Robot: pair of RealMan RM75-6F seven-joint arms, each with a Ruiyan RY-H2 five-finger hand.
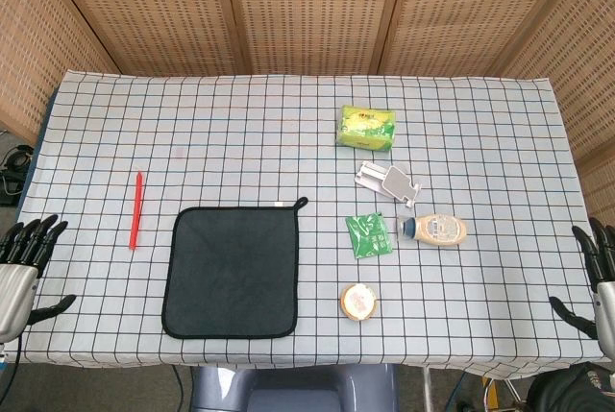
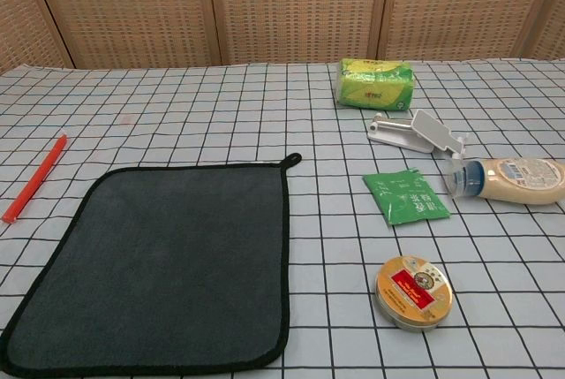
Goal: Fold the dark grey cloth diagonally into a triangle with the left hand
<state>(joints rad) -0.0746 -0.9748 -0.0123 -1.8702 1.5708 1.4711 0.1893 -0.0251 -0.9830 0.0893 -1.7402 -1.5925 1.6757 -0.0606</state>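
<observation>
The dark grey cloth (image 1: pixel 231 272) (image 2: pixel 163 262) lies flat and unfolded on the checked tablecloth, square, with a black hem and a small loop at its far right corner. My left hand (image 1: pixel 19 268) hangs at the table's left edge, well left of the cloth, fingers spread and holding nothing. At the right edge my right hand (image 1: pixel 594 282) is also open and empty. Neither hand shows in the chest view.
A red pen (image 1: pixel 136 208) lies left of the cloth. To its right are a green sachet (image 1: pixel 369 235), a round tin (image 1: pixel 358 301), a lying bottle (image 1: pixel 437 230), a white clip (image 1: pixel 388 181) and a green-yellow packet (image 1: pixel 366 128).
</observation>
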